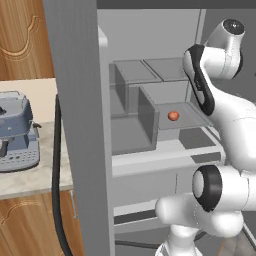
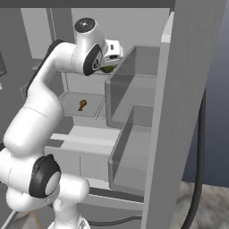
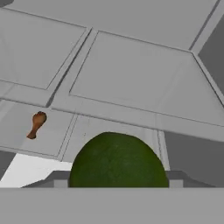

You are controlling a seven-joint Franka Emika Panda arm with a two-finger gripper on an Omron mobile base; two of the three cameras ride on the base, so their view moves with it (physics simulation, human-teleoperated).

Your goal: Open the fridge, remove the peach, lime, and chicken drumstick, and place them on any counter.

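Observation:
The fridge (image 1: 80, 125) stands open, its grey door edge close in front of both base cameras. My gripper (image 2: 108, 62) is up inside the fridge, shut on the dark green lime (image 3: 117, 164), which also peeks out below the hand as a green patch (image 2: 106, 69). The lime sits between the two fingertips (image 3: 59, 178). The orange-red peach (image 1: 173, 115) lies on a glass shelf to the right. The brown chicken drumstick (image 2: 82, 105) rests on a lower shelf, seen from the hand at the left (image 3: 36, 124).
A blue-grey coffee machine (image 1: 17, 132) stands on the marbled counter (image 1: 30, 182) left of the fridge. Grey door bins (image 2: 134, 147) jut out on the open right door (image 2: 179, 112). My own arm fills the fridge opening.

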